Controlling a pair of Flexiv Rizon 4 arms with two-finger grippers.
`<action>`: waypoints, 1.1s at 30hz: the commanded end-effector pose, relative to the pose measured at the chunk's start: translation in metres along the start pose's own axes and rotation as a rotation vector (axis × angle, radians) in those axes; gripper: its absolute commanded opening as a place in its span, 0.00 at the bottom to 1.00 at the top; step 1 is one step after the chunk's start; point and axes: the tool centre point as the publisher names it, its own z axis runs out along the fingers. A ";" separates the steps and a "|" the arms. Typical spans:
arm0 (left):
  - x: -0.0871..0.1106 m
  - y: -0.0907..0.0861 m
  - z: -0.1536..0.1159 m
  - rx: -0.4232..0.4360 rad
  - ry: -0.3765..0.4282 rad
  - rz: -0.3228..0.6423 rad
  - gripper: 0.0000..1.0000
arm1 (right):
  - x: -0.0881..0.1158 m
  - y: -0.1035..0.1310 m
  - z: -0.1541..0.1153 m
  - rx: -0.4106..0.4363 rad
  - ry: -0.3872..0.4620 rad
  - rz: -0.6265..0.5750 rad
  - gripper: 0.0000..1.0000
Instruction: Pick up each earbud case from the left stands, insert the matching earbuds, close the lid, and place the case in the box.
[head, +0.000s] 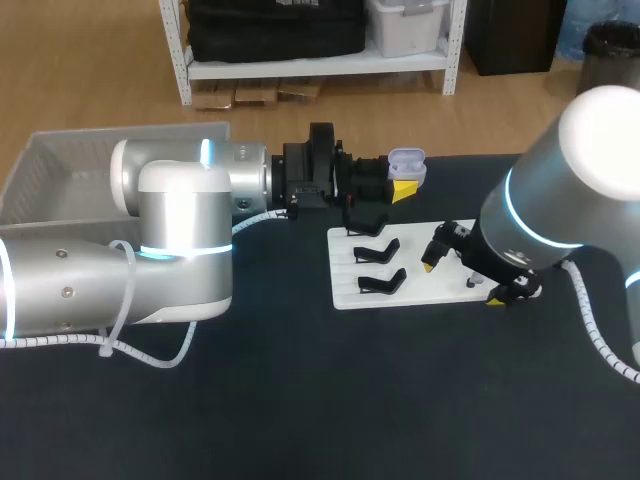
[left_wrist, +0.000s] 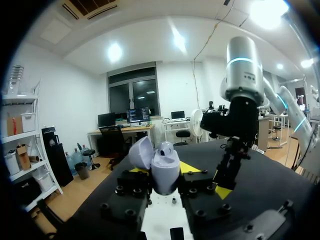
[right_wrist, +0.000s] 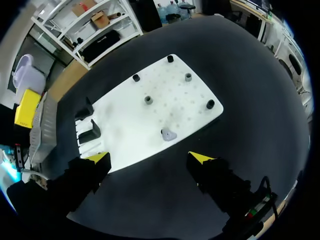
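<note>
head view, left gripper: left gripper (head: 403, 182) clenched on the pale lilac plastic earbud case (head: 406, 160), held off the table behind the white flat pegboard tray (head: 345, 290), lid flipped up. my read: the case is parked open and steady so the other arm can load it.
head view, right gripper: right gripper (head: 462, 280) hangs low over the tray's right half, fingers spread, nothing in them. looks staged for an earbud pick.
head view, stands: black angled stands (head: 378, 283) on the tray's left half, no case on any that i can see.
head view, box: grey slatted plastic box (head: 60, 165) at far left behind the left arm. inside mostly hidden by the arm.
left wrist view, case: pinched from both sides between its own fingers, lid hinged back. a rounded lilac piece with a dark spot sits at the opening, probably one earbud already seated. the head view can't resolve that.
left wrist view, right gripper: ahead of the case and off to one side, pointing down at the table, well apart from the case.
right wrist view, earbud: small lilac earbud (right_wrist: 169, 134) lies loose on the tray among short dark pegs (right_wrist: 148, 100), just ahead of the released fingers and roughly centred between them. only this view shows it clearly.
right wrist view, case: visible beyond the stands, with a yellow fingertip of the left gripper beside it.
step: earbud pick comes next, i'd judge. insert, lid close and boxing not yet done.
</note>
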 end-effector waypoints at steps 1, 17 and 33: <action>0.001 -0.003 0.000 -0.010 -0.006 0.005 0.00 | -0.005 -0.003 0.011 0.009 -0.001 0.013 1.00; 0.001 -0.003 0.000 -0.010 -0.006 0.005 0.00 | -0.013 -0.017 0.011 0.054 0.007 0.036 0.49; 0.001 -0.003 0.000 -0.010 -0.006 0.005 0.00 | -0.016 -0.020 0.021 0.055 0.040 0.020 0.41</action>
